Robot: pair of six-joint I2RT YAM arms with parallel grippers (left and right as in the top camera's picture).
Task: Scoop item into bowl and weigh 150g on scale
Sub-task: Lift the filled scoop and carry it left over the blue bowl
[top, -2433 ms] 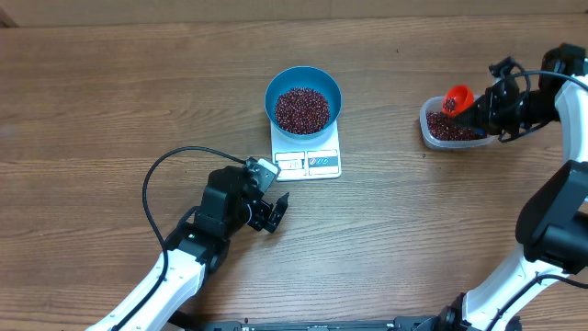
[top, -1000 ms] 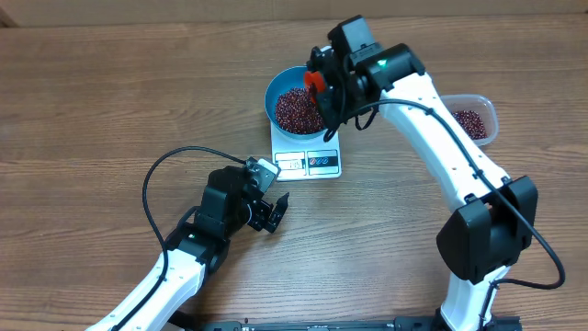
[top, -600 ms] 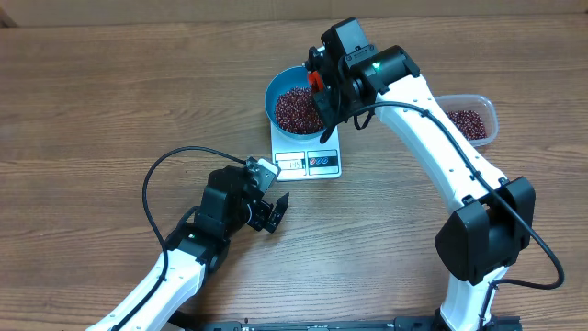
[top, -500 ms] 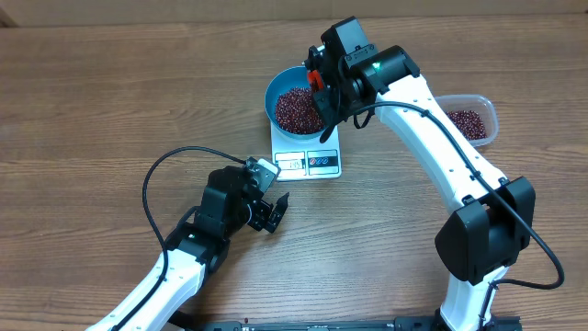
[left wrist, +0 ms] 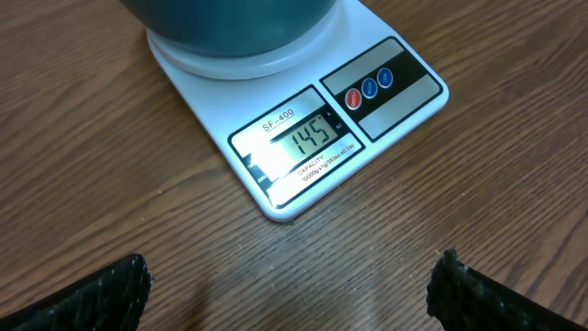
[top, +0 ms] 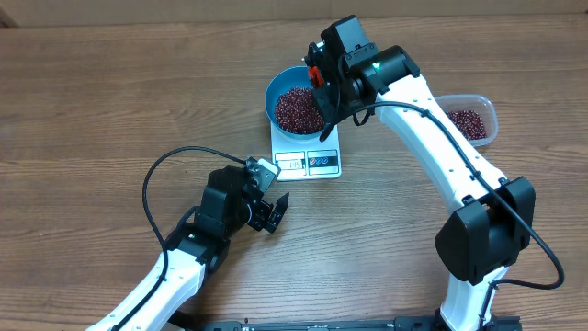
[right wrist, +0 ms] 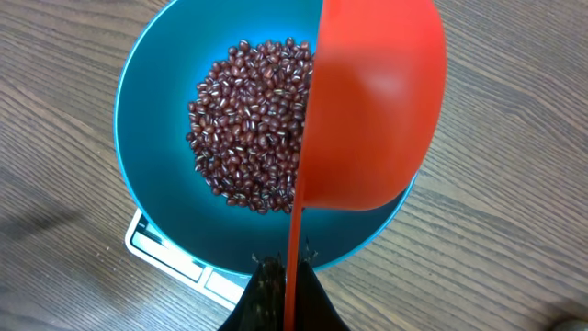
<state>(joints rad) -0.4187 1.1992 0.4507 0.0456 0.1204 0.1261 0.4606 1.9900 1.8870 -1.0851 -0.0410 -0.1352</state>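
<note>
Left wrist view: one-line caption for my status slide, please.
Scale reads 145 with the bowl on it, viewed from the open left gripper.

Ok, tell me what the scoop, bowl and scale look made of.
Scoop: probably plastic, smooth orange-red with even sheen.
Bowl: teal, smooth satin surface; plastic or glazed ceramic, unclear.
Scale: seemingly white moulded plastic, glossy, with printed display panel.

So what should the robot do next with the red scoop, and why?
Probably move the right gripper over to the clear tub for just a few more beans. The scale has a display reading 145, a little short of 150. The red scoop is tipped on edge over the teal bowl, apparently already poured out. A full scoop would likely overshoot.
</note>
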